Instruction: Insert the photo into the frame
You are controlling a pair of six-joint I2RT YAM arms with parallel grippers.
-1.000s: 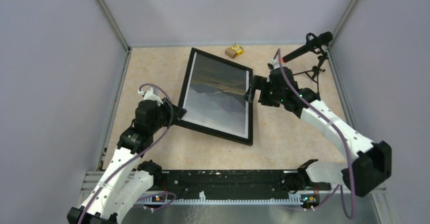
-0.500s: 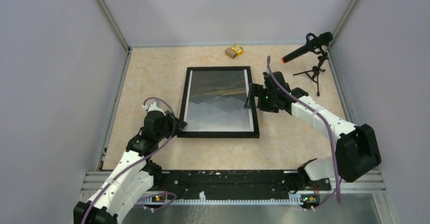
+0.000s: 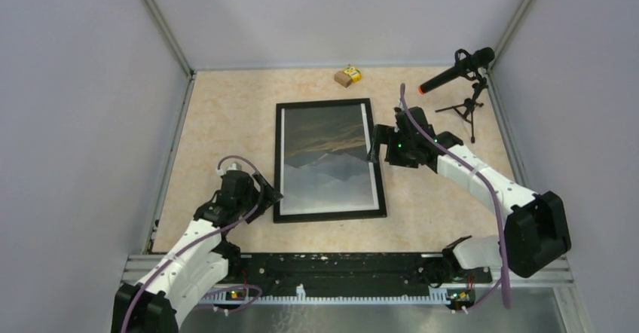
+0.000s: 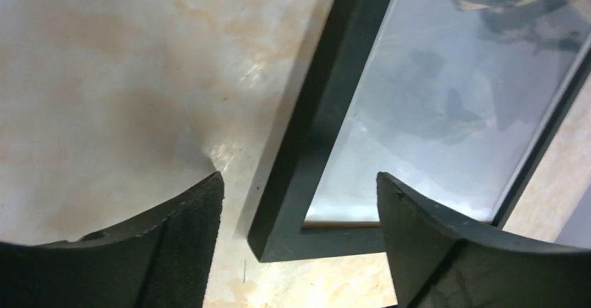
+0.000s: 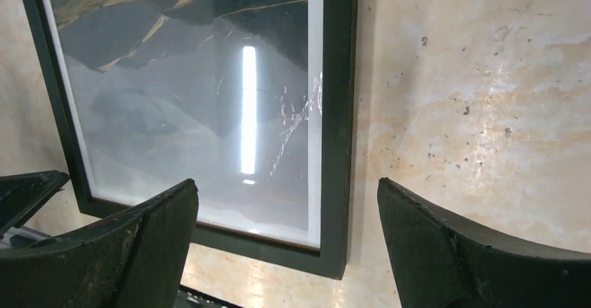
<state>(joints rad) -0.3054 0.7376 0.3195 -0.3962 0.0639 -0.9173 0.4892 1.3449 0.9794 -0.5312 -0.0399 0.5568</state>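
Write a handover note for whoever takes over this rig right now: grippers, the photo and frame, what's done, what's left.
Left gripper: open, holding nothing, at the near-left corner of the frame.
Right gripper: open, holding nothing, beside the right edge of the frame.
The frame lies flat on the table, black front up.
The photo is inside it, mountain scene facing up, white border showing within the black rim.
Done: the photo appears seated in the frame.
Left: probably only pulling both arms clear. The back of the frame is hidden, so check it.
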